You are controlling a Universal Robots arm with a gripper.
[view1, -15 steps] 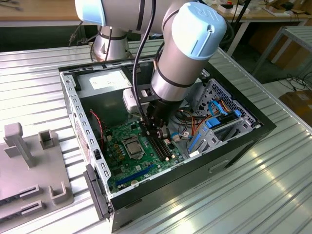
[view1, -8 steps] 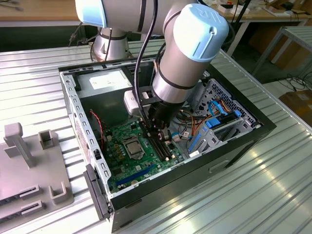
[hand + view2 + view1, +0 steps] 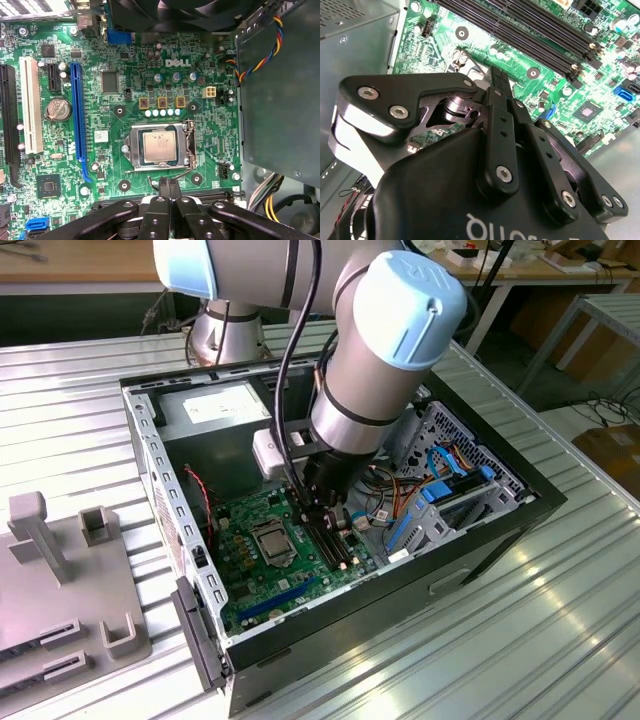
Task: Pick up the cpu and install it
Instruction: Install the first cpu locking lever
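The fingers (image 3: 169, 192) are pressed together and hold nothing, poised just beside the socket (image 3: 159, 147) on the motherboard (image 3: 120, 165). The cpu (image 3: 159, 146) already sits in that socket, its metal frame around it. Any sideways drift could, I judge, knock the latch lever or scrape the memory slots (image 3: 335, 540) close by inside the computer case (image 3: 500, 530).

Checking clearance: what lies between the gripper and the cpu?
In the first wrist view, only the socket's metal frame edge and green motherboard separate gripper from cpu.
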